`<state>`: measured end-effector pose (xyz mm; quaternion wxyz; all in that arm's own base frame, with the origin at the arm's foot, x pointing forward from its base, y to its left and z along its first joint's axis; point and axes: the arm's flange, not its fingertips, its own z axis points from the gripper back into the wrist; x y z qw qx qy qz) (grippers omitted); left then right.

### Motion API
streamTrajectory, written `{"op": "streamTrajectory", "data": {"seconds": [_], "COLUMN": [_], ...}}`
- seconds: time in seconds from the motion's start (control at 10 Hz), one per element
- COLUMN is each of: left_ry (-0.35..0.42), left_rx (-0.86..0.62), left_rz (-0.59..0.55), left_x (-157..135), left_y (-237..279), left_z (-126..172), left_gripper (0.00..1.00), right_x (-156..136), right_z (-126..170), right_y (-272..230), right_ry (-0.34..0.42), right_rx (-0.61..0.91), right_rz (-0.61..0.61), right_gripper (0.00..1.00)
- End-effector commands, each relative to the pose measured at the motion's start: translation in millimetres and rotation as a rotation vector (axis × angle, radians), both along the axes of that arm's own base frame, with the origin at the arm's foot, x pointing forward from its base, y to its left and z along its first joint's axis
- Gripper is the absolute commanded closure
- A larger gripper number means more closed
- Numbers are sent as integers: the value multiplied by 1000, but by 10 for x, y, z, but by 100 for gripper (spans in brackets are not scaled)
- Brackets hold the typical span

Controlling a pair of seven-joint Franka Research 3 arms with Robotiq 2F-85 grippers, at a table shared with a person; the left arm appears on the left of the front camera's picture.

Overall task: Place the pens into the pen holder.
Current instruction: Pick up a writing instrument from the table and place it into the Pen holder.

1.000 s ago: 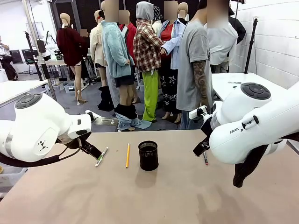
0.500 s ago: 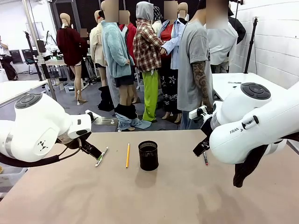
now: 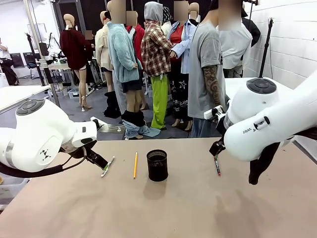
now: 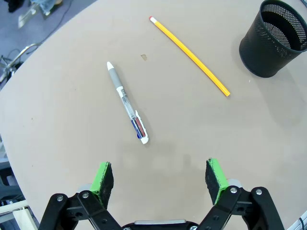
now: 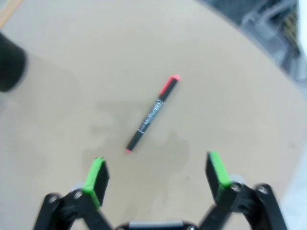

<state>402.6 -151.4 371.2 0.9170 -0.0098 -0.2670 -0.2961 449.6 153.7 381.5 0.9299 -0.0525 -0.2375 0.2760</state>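
The black mesh pen holder [image 3: 157,165] stands mid-table, and sits at the top right in the left wrist view [image 4: 276,39]. A yellow pencil [image 3: 135,164] lies left of it [image 4: 190,55]. Further left rests a white pen [image 3: 107,166] with a grey grip [image 4: 128,103], just ahead of my open, empty left gripper [image 4: 160,178]. A dark pen with a red end [image 3: 217,166] lies right of the holder [image 5: 152,113]. My right gripper [image 5: 157,174] hovers open above that pen, with nothing between its fingers.
The tan table [image 3: 163,208] has bare room in front of the holder. Both white arms bulk in from the sides: the left arm [image 3: 39,136] and the right arm [image 3: 267,124]. A person in a grey shirt [image 3: 205,74] stands at the far edge.
My right arm has shifted up and slightly right, uncovering more of the dark pen. The left arm and all pens stay where they were.
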Motion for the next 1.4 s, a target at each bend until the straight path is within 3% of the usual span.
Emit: {"op": "streamTrajectory", "data": {"seconds": [0.0,0.6,0.7,0.8,0.9,1.0,1.1,1.3], "left_ry": [0,0,0,0,0,0,0,0], "left_rx": [-1,-1,-1,-1,-1,-1,-1,-1], "left_rz": [2,2,2,2,2,2,2,2], "left_x": [3,3,3,3,3,3,3,3], "left_y": [9,9,9,9,9,9,9,9], "left_z": [1,1,1,1,1,1,1,1], "left_gripper": [0,0,0,0,0,0,0,0], "right_x": [278,720,708,674,674,707,789,981], "right_z": [-158,-373,-374,-369,-369,-402,-430,-513], "right_y": [381,228,208,227,227,168,68,132], "right_ry": [120,306,293,273,273,294,325,384], "right_rx": [-63,22,74,-29,-29,14,31,32], "right_rz": [-69,-238,-239,-193,-193,-230,-340,-313], "right_gripper": [0,0,0,0,0,0,0,0]}}
